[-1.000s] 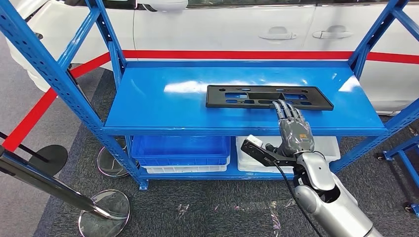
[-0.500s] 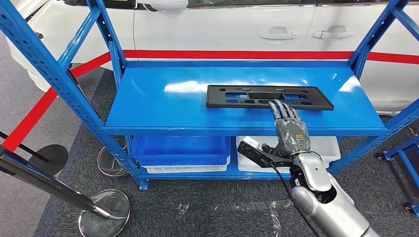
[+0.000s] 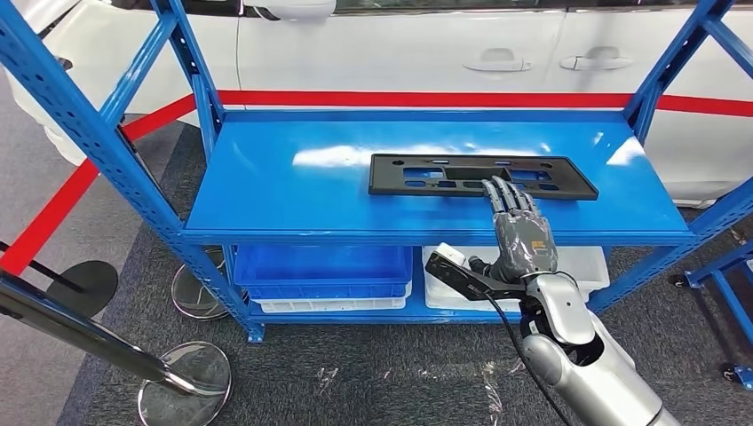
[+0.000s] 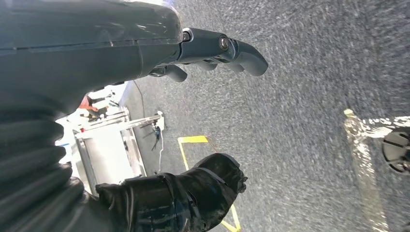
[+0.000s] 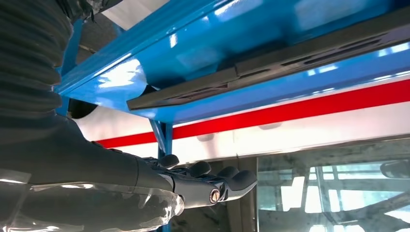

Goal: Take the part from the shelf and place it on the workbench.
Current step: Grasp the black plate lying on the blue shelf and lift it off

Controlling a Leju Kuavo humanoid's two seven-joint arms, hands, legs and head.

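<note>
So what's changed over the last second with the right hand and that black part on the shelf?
The right hand has shifted slightly to the left, fingers extended over the flat black plastic slotted part, its fingertips at the part's near edge. Nothing was gripped or released. The part lies in the same spot on the blue metal shelf; the left hand hangs over the floor.

- The right hand (image 3: 526,238) shifted a little toward 9 o'clock in the head view over the last second, so its fingertips (image 3: 499,187) came to lie slightly further left along the black part (image 3: 482,175).
- The head view itself drifted slightly, so the blue shelf (image 3: 293,191) appeared shifted without moving.
</note>
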